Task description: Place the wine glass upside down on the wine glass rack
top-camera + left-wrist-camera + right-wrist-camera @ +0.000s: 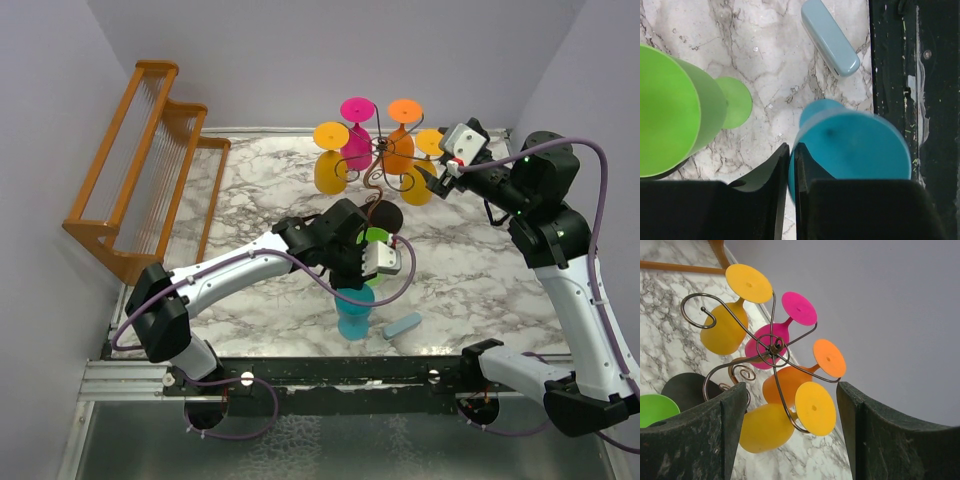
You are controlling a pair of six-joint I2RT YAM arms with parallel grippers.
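The marble table (470, 270) carried a wooden stepped rack (140, 170) along its left edge. At the back stood the wine glass rack (378, 165), with two yellow glasses (330, 160), a pink glass (356, 135) and an orange glass (400, 140) hanging upside down from its curled arms. A green wine glass (670, 110) stood just beside the rack's black base, close to the left wrist. A pale blue case (402, 326) lay near the front edge. The left arm reached diagonally from its base to the middle front, wrist bent down. The right arm was raised at the rack's right side, and the right gripper (791, 390) was spread wide and held nothing. The left gripper (789, 165) was clenched to a slit on the rim of the blue wine glass (855, 145), which stood upright on the table, well short of the rack.
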